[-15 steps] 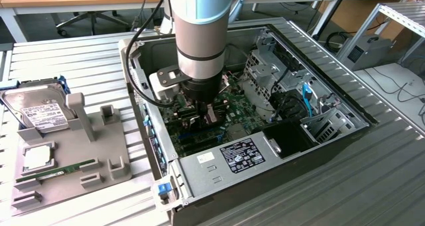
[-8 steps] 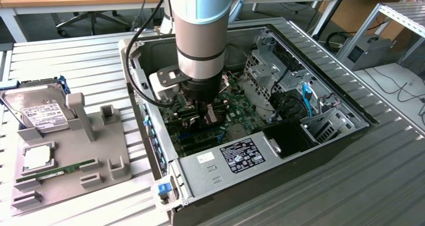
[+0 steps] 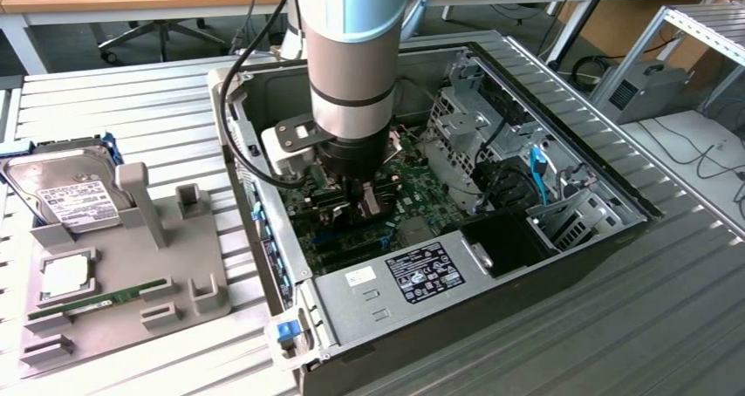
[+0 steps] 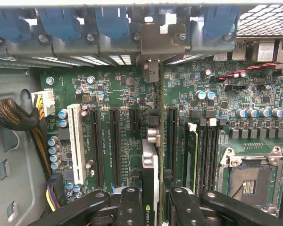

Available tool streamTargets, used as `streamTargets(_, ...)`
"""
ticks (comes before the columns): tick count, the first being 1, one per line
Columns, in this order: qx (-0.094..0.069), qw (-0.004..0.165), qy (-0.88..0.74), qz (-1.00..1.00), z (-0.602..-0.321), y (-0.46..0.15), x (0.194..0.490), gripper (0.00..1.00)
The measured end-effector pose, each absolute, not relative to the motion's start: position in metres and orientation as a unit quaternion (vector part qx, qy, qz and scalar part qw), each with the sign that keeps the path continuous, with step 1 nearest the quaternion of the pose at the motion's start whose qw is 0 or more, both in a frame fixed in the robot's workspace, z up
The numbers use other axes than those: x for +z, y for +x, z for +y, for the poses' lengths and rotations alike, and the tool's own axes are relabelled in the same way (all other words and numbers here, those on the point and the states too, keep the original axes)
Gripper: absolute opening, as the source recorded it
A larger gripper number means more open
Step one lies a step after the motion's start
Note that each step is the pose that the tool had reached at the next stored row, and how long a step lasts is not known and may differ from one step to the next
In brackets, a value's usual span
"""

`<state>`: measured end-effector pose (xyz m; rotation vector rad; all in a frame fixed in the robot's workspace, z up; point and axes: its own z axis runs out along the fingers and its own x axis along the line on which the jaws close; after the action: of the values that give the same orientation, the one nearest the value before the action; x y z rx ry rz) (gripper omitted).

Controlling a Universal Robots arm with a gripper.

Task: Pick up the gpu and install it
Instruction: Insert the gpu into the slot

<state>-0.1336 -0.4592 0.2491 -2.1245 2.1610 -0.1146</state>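
The gripper (image 4: 151,207) is letting go of the gpu (image 4: 151,155), edge-down inside the computer case (image 3: 582,178), over the motherboard (image 4: 108,84) (between its slots). Keep the card square to its slot and bracket aligned with the rear opening.

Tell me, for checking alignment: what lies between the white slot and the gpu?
Wrist view: three empty black slots, between long white plastic slot and thin green gpu.

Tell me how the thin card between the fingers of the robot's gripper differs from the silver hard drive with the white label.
The gpu stands on edge over the motherboard inside the computer case, with the gripper opening around it; the silver hard drive leans in a grey holder outside. The gpu is thin; the drive is a thicker block.
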Motion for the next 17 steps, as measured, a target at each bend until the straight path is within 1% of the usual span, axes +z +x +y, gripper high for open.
streamTargets(1,-0.037,0.055,-0.699,0.712,-0.4592,-0.1337,0.249,0.27)
streamTargets(2,-0.038,0.055,-0.699,0.712,-0.4592,-0.1337,0.2489,0.34)
streamTargets(3,-0.038,0.055,-0.7,0.712,-0.4592,-0.1337,0.249,0.34)
streamTargets(4,-0.038,0.055,-0.7,0.712,-0.4592,-0.1336,0.2491,0.4)
streamTargets(15,-0.038,0.054,-0.699,0.712,-0.4592,-0.1336,0.2516,0.4)
streamTargets(17,-0.034,0.051,-0.699,0.712,-0.4592,-0.1336,0.2516,0.4)
